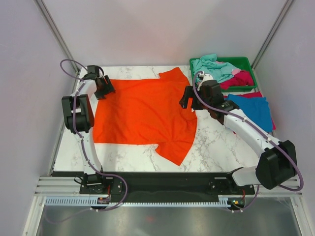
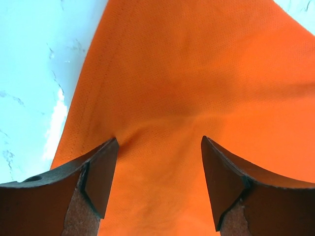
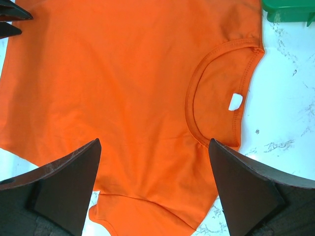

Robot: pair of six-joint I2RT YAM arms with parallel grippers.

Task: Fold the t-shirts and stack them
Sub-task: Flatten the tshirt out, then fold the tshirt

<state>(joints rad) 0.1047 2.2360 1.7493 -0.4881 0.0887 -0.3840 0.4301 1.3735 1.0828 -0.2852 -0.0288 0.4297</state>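
The bright orange t-shirt (image 1: 142, 110) lies spread flat on the marble table, collar to the right, hem to the left. My left gripper (image 1: 104, 87) is open at the shirt's far left hem corner. In the left wrist view (image 2: 160, 147) its fingertips (image 2: 101, 167) rest on the orange fabric (image 2: 187, 73), which creases slightly between them. My right gripper (image 1: 189, 98) is open high above the collar side. In the right wrist view (image 3: 155, 147) it is empty, with the collar (image 3: 221, 93) and its white label (image 3: 236, 102) ahead. A blue t-shirt (image 1: 253, 110) lies at the right over a magenta one.
A green tray (image 1: 244, 60) at the back right holds crumpled light teal (image 1: 211, 66) and magenta (image 1: 238, 78) shirts; its corner shows in the right wrist view (image 3: 288, 10). Bare marble (image 1: 216, 147) lies in front of the shirt. Enclosure walls stand on both sides.
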